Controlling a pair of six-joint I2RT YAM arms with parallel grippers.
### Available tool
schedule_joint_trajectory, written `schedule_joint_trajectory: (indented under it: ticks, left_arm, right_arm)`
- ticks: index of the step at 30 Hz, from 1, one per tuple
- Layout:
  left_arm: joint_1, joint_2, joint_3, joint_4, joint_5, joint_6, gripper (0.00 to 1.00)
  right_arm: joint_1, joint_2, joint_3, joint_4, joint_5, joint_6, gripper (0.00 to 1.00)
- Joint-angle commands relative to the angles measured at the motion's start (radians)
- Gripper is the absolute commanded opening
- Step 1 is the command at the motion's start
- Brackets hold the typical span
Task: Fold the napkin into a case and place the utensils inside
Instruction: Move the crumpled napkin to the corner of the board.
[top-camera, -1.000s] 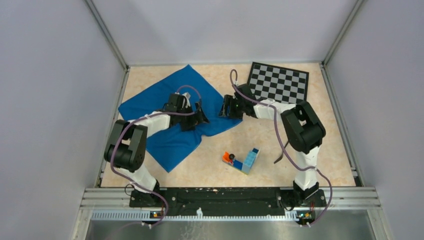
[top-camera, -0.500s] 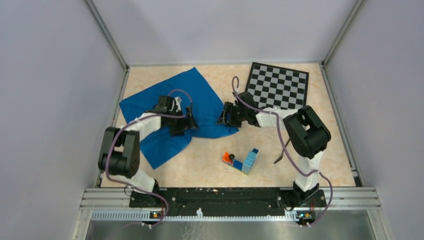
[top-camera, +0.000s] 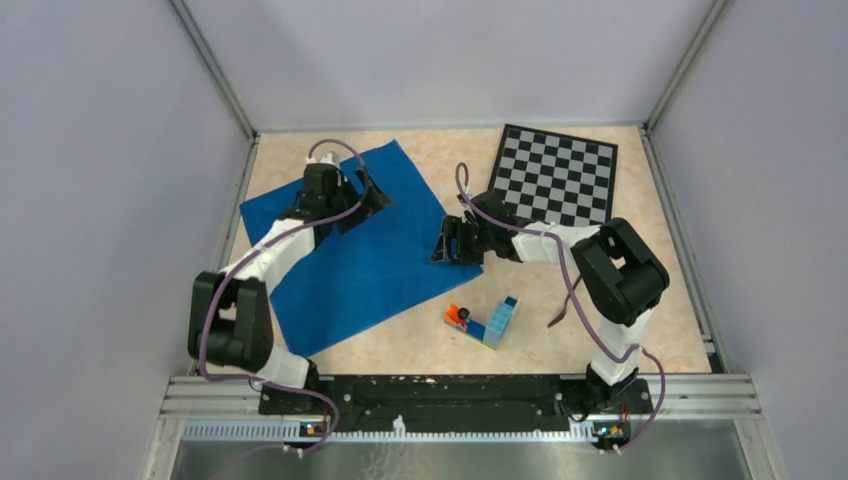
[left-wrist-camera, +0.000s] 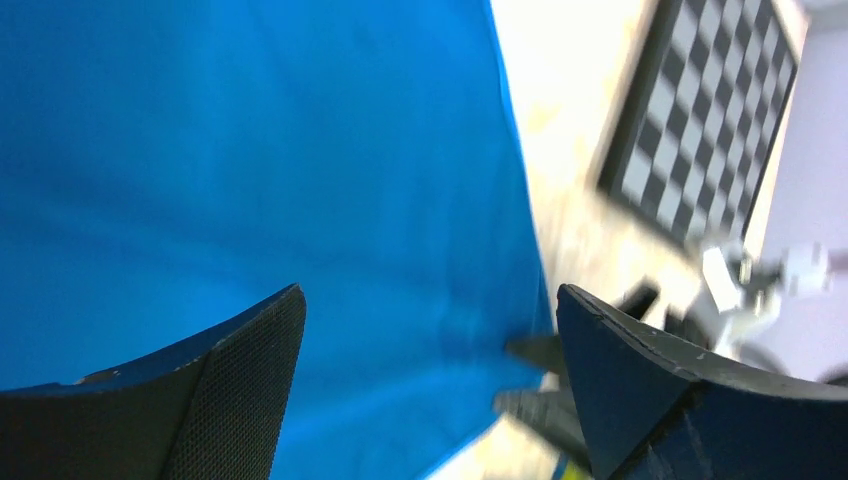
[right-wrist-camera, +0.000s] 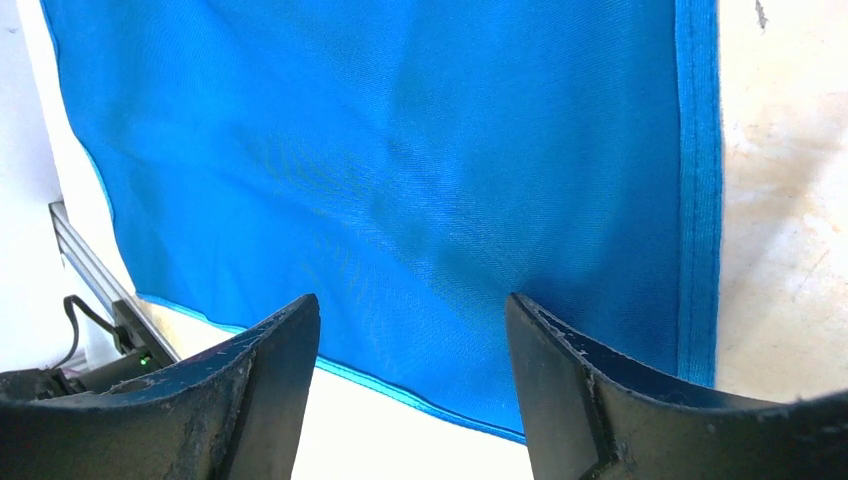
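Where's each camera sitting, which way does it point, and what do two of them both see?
Top external: above and behind the bases, looking down at the table; left arm and right arm show.
Left wrist: looks past the open left gripper across the napkin toward the chessboard.
Right wrist: looks down through the open right gripper onto the napkin's hemmed edge.
Shared: both wrist views show the napkin.
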Motion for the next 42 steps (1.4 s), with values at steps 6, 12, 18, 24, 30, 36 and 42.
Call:
schedule_joint_trajectory:
  ticks: [6,12,18,24,30,36,42]
  left_arm:
    - [0.001,0.405,0.25,0.372,-0.218,-0.063,0.99]
    - [0.001,0.572,0.366,0.396,-0.243,0.015,0.99]
    - [0.012,0.71,0.459,0.415,-0.2,0.043,0.99]
    - [0.032,0.848,0.65,0.346,-0.113,0.115,0.99]
    - [0.062,0.928,0.802,0.265,-0.013,0.209,0.99]
    - [0.094,0.948,0.935,0.104,0.17,0.218,0.99]
    - [0.094,0.734,0.781,0.086,0.233,0.158,0.99]
  right_arm:
    - [0.013,-0.001,-0.02,0.029,0.035,-0.047,0.67]
    - [0.03,-0.001,-0.022,0.016,0.049,-0.049,0.64]
    - [0.064,0.039,0.028,-0.005,0.074,-0.055,0.64]
    - [0.091,0.084,0.07,0.005,0.073,-0.008,0.64]
    - [0.093,0.123,0.143,-0.017,0.074,0.006,0.64]
    - [0.091,0.135,0.3,-0.275,0.261,-0.129,0.67]
    - [0.086,0.071,0.393,-0.474,0.425,-0.271,0.72]
